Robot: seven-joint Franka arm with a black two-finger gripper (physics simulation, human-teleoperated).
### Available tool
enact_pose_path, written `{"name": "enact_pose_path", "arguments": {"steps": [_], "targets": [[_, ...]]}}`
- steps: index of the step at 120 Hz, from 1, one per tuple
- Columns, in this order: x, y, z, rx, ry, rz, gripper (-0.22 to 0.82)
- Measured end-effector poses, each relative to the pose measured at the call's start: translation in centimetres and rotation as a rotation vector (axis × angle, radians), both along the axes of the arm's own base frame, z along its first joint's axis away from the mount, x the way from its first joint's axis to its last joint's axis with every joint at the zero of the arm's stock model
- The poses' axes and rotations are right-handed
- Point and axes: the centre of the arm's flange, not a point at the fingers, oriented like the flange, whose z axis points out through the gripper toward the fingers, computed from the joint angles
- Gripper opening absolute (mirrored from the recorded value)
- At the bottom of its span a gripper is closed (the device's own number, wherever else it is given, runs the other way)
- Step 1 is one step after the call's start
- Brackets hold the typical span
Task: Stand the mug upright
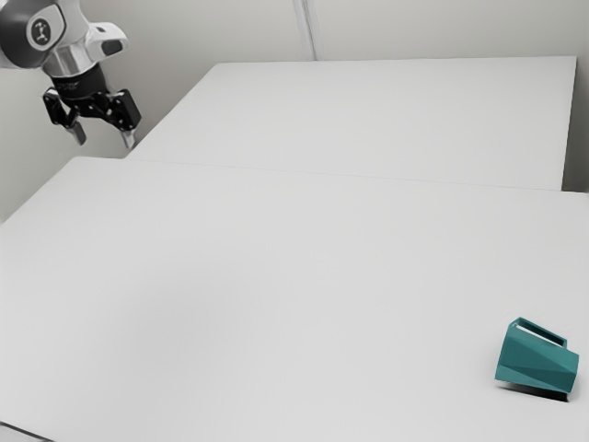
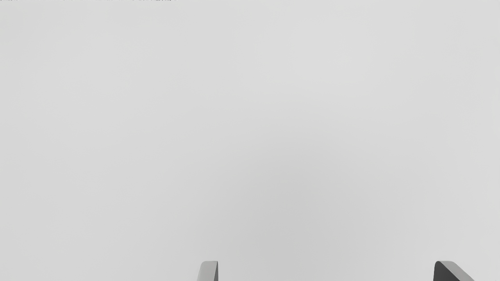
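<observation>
In the exterior view, my gripper (image 1: pixel 104 138) hangs at the upper left, above the table's far-left corner, a long way from the mug. A teal mug (image 1: pixel 537 360) lies on its side near the exterior view's lower right, its handle on the upper side. In the wrist view, the gripper (image 2: pixel 326 269) is open, its two fingertips wide apart with nothing between them and the pale tabletop beneath.
The white table (image 1: pixel 276 276) spans most of the exterior view, with a second white surface (image 1: pixel 386 120) behind it. A thin dark line (image 1: pixel 23 431) runs at the lower-left corner. Pale walls stand behind.
</observation>
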Motion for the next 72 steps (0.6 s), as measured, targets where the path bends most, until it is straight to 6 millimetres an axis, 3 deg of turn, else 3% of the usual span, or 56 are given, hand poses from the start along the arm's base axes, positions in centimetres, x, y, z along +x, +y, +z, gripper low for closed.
{"name": "enact_pose_path", "arguments": {"steps": [33, 55, 72], "targets": [[0.8, -1.1, -0.9, -0.024, -0.022, -0.038, 0.6], [2.6, -4.5, -4.8, -0.145, -0.003, -0.083, 0.6], [5.6, -8.2, -10.5, -0.25, 0.068, -0.109, 0.6]]}}
